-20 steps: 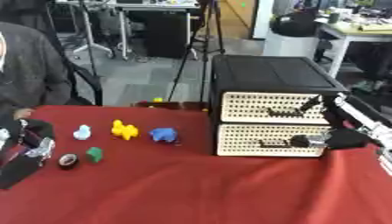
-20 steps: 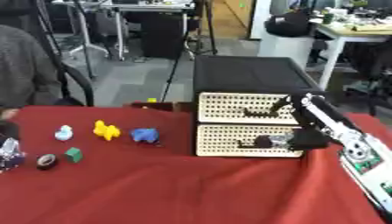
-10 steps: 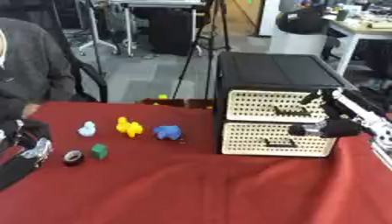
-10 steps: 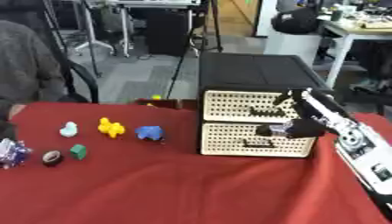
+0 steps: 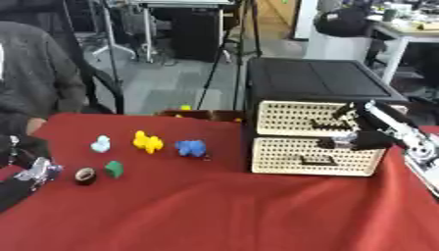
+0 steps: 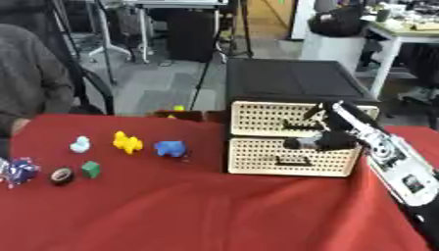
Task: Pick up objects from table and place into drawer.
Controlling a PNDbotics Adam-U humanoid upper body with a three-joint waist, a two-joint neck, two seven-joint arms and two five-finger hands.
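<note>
The right hand [image 6: 322, 139] has come up to the front of the drawer box [image 5: 315, 139], fingers curled by the top drawer handle [image 5: 329, 126]; I cannot tell if it holds it. The toys [image 5: 147, 142] sit on the red desk [image 5: 214, 211], at 9 o'clock from the box. The left hand [image 5: 34, 172] is held up at the left edge.

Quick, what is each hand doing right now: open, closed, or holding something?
Left hand: at the table's left edge, fingers unclear; cannot tell.
Right hand: at the drawer unit's front; grip cannot be told.
</note>
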